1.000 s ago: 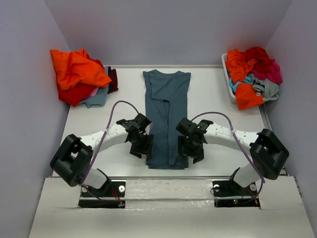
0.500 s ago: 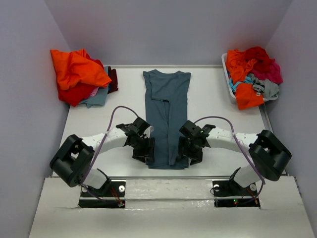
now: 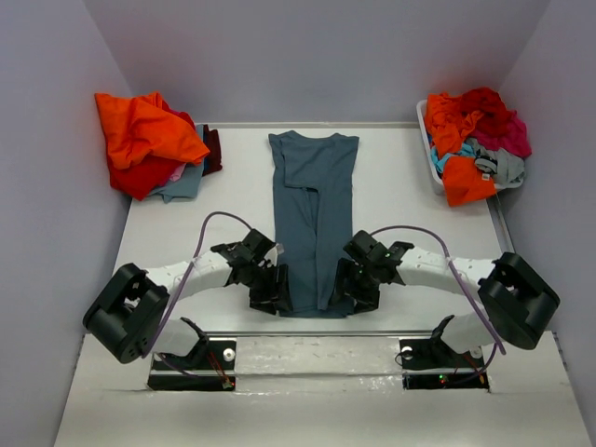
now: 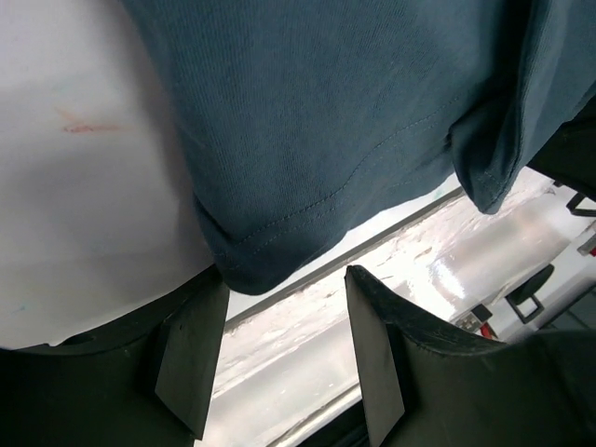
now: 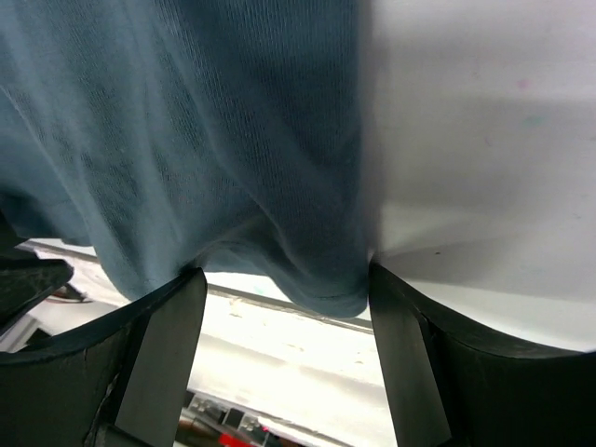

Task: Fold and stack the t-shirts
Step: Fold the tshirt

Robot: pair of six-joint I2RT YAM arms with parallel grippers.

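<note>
The left gripper and right gripper stood spread, each straddling a bottom corner of the slate-blue t-shirt. The shirt lay folded lengthwise mid-frame on the table, with an orange-topped heap of shirts at upper left.

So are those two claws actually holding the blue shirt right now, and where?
Nothing is held yet. The left gripper and right gripper stand open, one at each near hem corner of the slate-blue shirt.
</note>
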